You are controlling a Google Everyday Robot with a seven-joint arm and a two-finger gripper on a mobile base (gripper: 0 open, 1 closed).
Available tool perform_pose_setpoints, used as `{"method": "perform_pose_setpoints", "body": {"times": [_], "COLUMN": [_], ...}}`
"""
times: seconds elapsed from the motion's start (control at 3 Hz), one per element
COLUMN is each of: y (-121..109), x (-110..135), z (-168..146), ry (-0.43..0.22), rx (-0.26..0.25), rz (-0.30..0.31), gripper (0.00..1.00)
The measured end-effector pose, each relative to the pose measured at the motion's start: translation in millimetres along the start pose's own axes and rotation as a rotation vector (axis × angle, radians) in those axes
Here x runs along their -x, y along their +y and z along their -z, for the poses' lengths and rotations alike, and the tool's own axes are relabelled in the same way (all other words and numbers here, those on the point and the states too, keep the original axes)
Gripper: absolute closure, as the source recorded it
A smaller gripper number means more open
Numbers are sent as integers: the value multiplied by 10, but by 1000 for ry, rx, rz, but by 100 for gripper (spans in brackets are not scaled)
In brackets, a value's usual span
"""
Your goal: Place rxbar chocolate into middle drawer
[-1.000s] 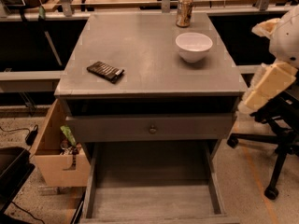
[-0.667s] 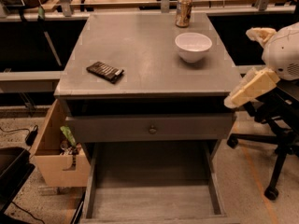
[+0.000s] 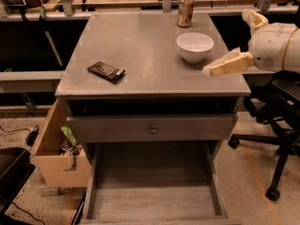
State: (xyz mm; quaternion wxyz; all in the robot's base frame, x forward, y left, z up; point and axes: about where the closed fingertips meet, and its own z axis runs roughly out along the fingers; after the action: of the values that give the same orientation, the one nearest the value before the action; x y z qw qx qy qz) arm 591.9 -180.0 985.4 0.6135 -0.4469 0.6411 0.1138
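The rxbar chocolate is a dark flat bar with one lighter end, lying on the left part of the grey tabletop. The middle drawer is pulled out below the table front, its flat grey bottom bare. My gripper, tan with a white arm behind it, reaches in from the right. It hovers over the table's right edge, just right of the white bowl and well apart from the bar.
A white bowl and a tall drink can stand at the back right of the tabletop. A shut drawer front with a round knob sits above the open drawer. A tan box stands at the left, an office chair at the right.
My gripper has moved left, from beside the table's right side to over its right edge near the bowl. The bar and the drawer have not moved.
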Motion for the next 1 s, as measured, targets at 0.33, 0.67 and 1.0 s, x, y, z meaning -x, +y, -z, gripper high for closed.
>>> {"method": "perform_pose_setpoints", "body": {"times": [0.33,0.67,1.0], "y": [-32,100,352], "x": [73,107,107], "z": [-51,-280,-775], "ry": [-26,-73,-108], "rx": [-18,49,183], "rz": [-15,-52,-115], "gripper": [0,0,0]}}
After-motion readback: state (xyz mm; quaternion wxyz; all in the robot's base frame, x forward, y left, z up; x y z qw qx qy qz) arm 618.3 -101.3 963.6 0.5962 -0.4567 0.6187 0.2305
